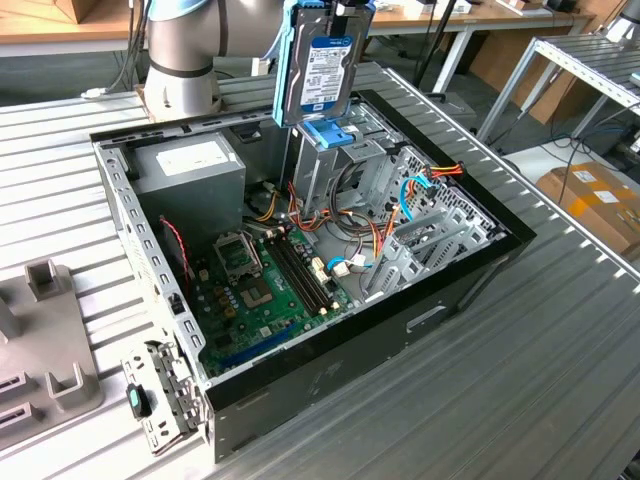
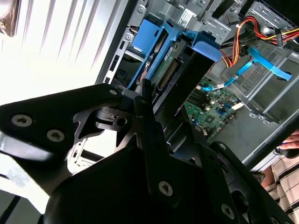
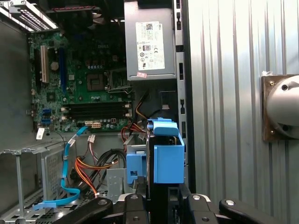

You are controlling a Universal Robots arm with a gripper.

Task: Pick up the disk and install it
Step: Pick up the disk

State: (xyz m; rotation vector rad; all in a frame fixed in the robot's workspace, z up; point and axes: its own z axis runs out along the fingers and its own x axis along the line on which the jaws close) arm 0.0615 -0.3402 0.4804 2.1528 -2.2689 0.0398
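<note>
The pincer [image 3: 162, 201] was clenched on the disk [image 1: 322, 65], holding it upright just above the metal cage [image 1: 315, 180] inside the open case [image 1: 330, 372]. The case lay on the slatted worktop [image 1: 540, 350], with the motherboard [image 1: 265, 290] beside the cage.

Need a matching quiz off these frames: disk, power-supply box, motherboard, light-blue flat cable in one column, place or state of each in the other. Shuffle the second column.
Things
1. disk
2. power-supply box
3. motherboard
4. light-blue flat cable

Place or state
A. green, lying flat on the floor of the open case
B. running over the grey metal bay
C. upright above the case, clamped in the gripper
D. grey, in the case corner beside the arm's base

Pairs: 1-C, 2-D, 3-A, 4-B
</note>
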